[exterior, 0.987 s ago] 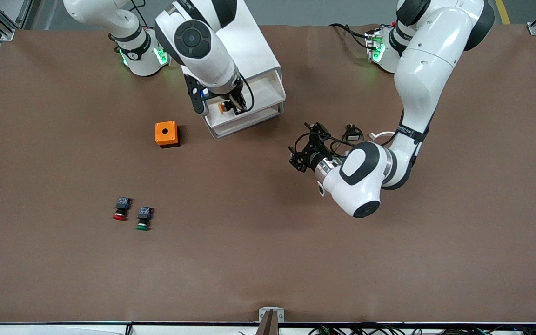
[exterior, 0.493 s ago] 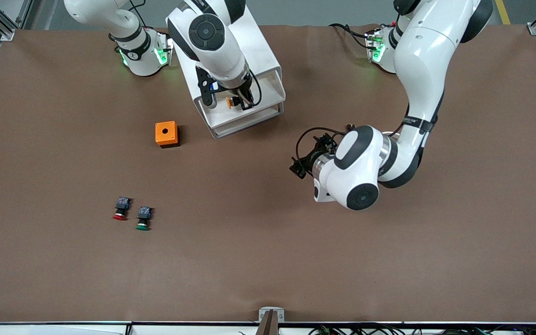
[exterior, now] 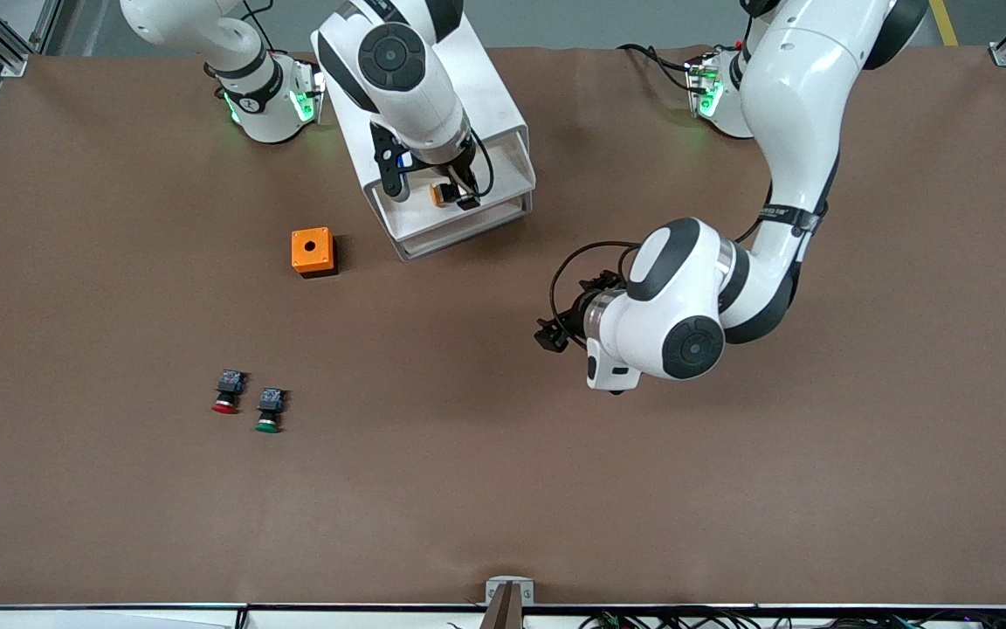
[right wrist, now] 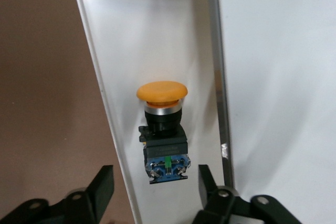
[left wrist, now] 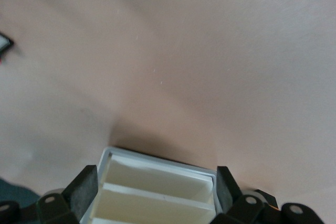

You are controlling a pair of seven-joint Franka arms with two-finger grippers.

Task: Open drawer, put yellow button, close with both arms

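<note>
The drawer (exterior: 503,179) stands pulled out of the white cabinet (exterior: 485,96). The yellow button (exterior: 438,194) lies inside it on the white floor (right wrist: 152,40); its orange cap, black body and blue rear block (right wrist: 163,129) show clearly in the right wrist view. My right gripper (exterior: 455,188) hovers just over the button, open, with its fingers (right wrist: 102,187) apart on either side and touching nothing. My left gripper (exterior: 555,332) is open over bare table, on the cabinet's front-camera side toward the left arm's end. In the left wrist view the left gripper (left wrist: 156,190) frames the cabinet's drawer fronts (left wrist: 157,182) at a distance.
An orange box with a round hole (exterior: 312,252) sits beside the cabinet toward the right arm's end. A red-capped button (exterior: 226,392) and a green-capped button (exterior: 269,411) lie together nearer the front camera. The brown tabletop (exterior: 730,489) spreads wide around them.
My right gripper moved farther over the drawer, then opened and let go of the yellow button. The left arm's wrist swung round and its gripper shifted slightly nearer the front camera.
</note>
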